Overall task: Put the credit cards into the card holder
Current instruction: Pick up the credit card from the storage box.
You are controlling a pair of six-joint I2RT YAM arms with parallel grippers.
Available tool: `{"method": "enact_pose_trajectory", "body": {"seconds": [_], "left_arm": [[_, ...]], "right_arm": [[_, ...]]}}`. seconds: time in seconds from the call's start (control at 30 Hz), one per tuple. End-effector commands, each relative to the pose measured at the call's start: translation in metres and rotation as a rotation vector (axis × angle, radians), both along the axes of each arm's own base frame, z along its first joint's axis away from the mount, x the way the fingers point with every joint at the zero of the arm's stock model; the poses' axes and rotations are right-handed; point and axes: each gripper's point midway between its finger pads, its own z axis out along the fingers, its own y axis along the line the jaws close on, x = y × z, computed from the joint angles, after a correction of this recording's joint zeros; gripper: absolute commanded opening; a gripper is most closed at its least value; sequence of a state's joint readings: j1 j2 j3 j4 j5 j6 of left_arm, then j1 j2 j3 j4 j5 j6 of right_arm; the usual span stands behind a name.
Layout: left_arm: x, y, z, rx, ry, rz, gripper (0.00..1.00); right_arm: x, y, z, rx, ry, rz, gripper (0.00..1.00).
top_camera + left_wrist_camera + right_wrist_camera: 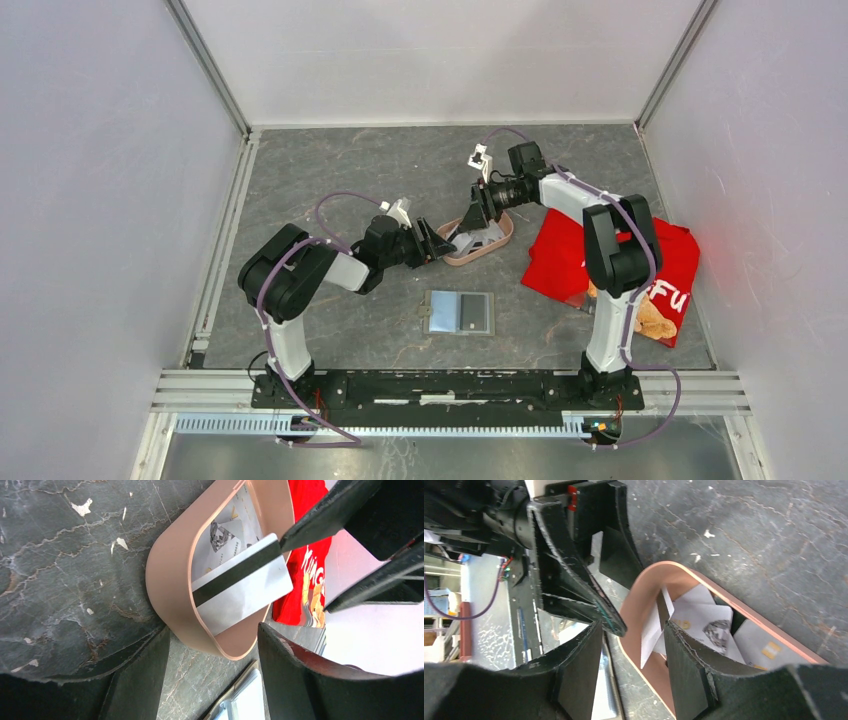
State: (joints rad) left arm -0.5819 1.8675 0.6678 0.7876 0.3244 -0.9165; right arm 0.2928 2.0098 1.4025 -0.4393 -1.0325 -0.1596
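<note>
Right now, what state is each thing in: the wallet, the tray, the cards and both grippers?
card holder: lying open, flat
pink tray: upright, holding credit cards
striped card: tilted up in tray, right fingertip at its corner
left gripper: open, at tray's end
right gripper: open, around striped card

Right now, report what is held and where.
Nothing gripped. The striped card stands tilted in the pink tray, its corner against one finger of the right gripper; both jaws open.
</note>
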Motion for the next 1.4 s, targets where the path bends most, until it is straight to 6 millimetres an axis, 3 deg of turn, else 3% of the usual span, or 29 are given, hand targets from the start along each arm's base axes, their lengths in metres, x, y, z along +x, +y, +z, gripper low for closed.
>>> {"method": "enact_pose_trajectory", "body": {"seconds": [0.0,0.33,0.63,0.8,0.93,1.13,1.37], "left_arm": [[0.012,-0.005,0.02,-0.051,-0.055,0.017,0.71],[0.013,0.001,0.024,-0.056,-0.063,0.029,0.71],[0.012,0.006,0.026,-0.059,-0.068,0.034,0.7],[0.012,0.012,0.03,-0.062,-0.076,0.042,0.7],[0.011,0.02,0.043,-0.068,-0.107,0.051,0.7],[0.008,0.033,0.071,-0.038,-0.182,0.065,0.7],[-0.002,0.056,0.11,0.055,-0.348,0.08,0.72]], "right_arm": [[-0.033,0.015,0.014,0.08,0.112,0.057,0.55],[-0.039,0.018,0.007,0.095,0.159,0.037,0.5],[-0.017,0.008,-0.008,-0.029,0.065,-0.006,0.31],[-0.006,0.003,-0.014,-0.088,0.012,-0.033,0.12],[0.0,0.002,-0.011,-0.106,-0.02,-0.048,0.0],[0.01,-0.007,0.003,-0.134,-0.115,-0.052,0.0],[0.013,-0.024,0.036,-0.113,-0.298,0.032,0.0]]}}
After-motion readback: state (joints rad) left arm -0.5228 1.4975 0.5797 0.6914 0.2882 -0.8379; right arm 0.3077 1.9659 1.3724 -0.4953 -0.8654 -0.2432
